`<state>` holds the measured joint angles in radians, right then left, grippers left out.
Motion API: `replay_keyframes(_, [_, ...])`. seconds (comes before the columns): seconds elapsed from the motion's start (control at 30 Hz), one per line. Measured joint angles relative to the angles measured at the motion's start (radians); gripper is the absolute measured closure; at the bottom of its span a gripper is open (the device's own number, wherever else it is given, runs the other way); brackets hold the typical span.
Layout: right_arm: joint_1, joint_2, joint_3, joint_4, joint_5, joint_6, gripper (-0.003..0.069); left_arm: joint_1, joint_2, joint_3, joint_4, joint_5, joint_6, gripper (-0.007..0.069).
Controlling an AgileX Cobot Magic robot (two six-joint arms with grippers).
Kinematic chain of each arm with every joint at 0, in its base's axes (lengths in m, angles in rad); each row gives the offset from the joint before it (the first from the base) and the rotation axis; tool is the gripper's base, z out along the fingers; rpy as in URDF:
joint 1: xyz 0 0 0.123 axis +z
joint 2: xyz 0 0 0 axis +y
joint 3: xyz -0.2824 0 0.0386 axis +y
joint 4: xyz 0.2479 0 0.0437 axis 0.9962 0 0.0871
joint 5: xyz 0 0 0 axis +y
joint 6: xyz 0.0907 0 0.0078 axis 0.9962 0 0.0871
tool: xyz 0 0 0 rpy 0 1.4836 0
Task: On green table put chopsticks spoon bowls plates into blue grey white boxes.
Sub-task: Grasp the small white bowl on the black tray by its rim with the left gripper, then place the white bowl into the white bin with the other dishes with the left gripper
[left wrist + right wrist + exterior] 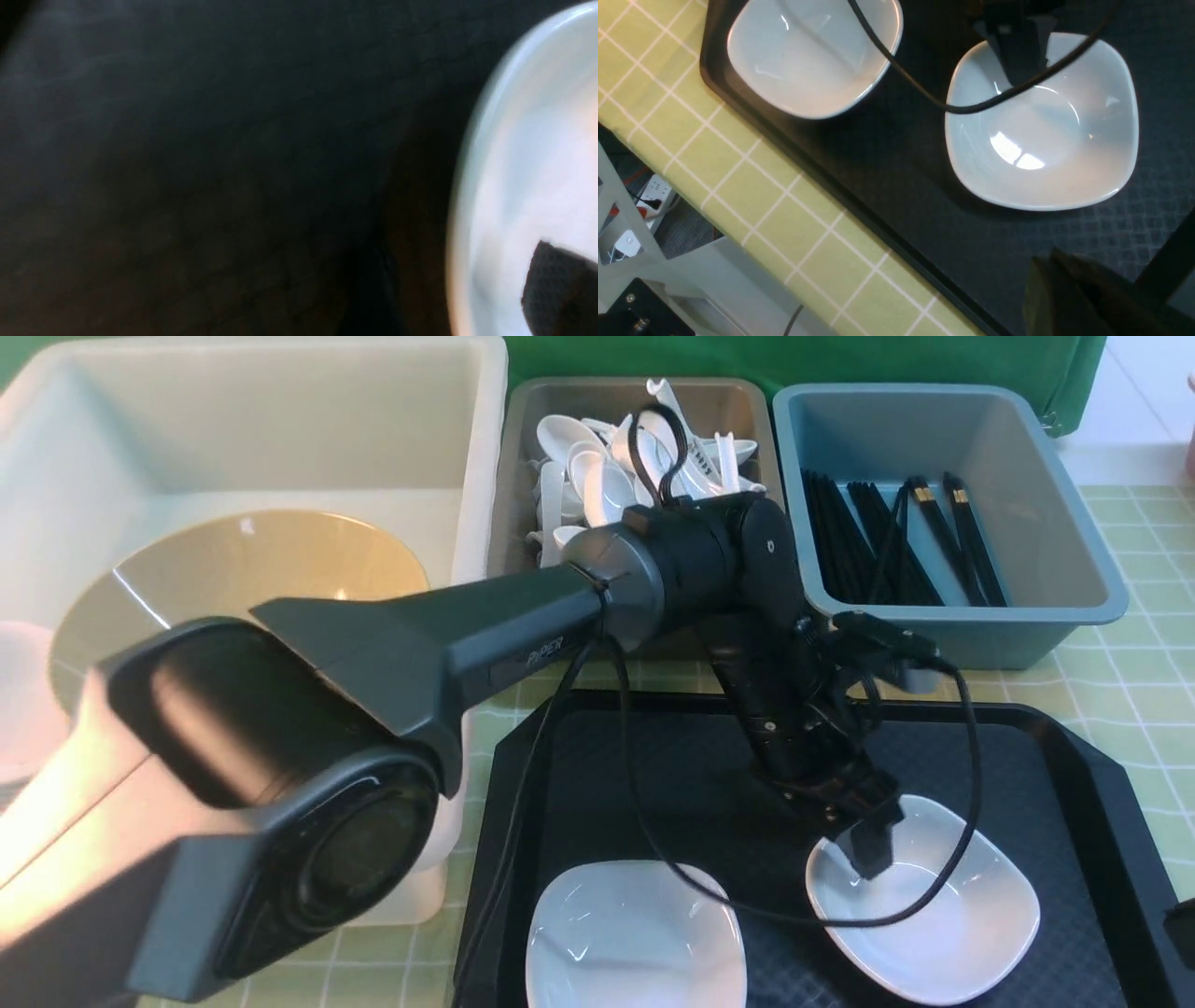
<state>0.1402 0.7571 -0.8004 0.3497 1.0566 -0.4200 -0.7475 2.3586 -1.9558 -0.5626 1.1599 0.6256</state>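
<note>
Two white dishes sit on the black tray [672,775]: one at the left [635,933] and one at the right [943,915]. My left gripper [864,859] reaches down at the right dish's far rim. One finger [560,289] is inside the dish, apart from the rim, so the jaws are open. Both dishes show in the right wrist view, the left one [812,56] and the right one [1041,140]. My right gripper [1069,289] hovers shut and empty over the tray's near right corner. The tan bowl [243,569] lies in the white tub [280,392].
The dark grey bin [523,448] holds several white spoons [607,467]. The blue-grey bin [1074,523] holds several black chopsticks [896,541]. The green checked table [1120,644] shows around the tray. My left arm and its cable span the tray.
</note>
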Motion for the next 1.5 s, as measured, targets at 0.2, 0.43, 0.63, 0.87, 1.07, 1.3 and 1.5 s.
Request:
replay_keyframes(0.2, [0.000, 0.000, 0.000, 0.000, 0.000, 0.000, 0.0634, 0.001, 0.022, -0.022, -0.038, 0.045, 0.035, 0.0595])
replay_keyframes(0.43, [0.002, -0.001, 0.000, 0.024, -0.033, -0.062, 0.0632, 0.043, -0.046, -0.109, 0.019, 0.059, 0.013, 0.0609])
replay_keyframes(0.63, [0.043, 0.048, -0.087, 0.137, -0.055, -0.168, 0.0626, 0.178, -0.281, -0.146, 0.082, 0.062, -0.086, 0.0609])
replay_keyframes(0.87, [0.208, 0.263, -0.324, 0.172, -0.077, -0.216, 0.0622, 0.473, -0.664, 0.079, 0.123, 0.073, -0.179, 0.0609])
replay_keyframes(1.07, [0.456, 0.438, -0.457, 0.173, -0.158, -0.248, 0.0617, 0.870, -0.958, 0.432, 0.120, 0.081, -0.189, 0.0609])
replay_keyframes(1.3, [0.689, 0.711, -0.645, 0.173, -0.190, -0.290, 0.0612, 1.371, -1.184, 0.749, 0.085, -0.126, -0.333, 0.0609])
replay_keyframes(1.5, [0.726, 0.826, -0.756, 0.174, -0.123, -0.290, 0.0612, 1.438, -1.151, 0.816, 0.262, -0.242, -0.518, 0.0609])
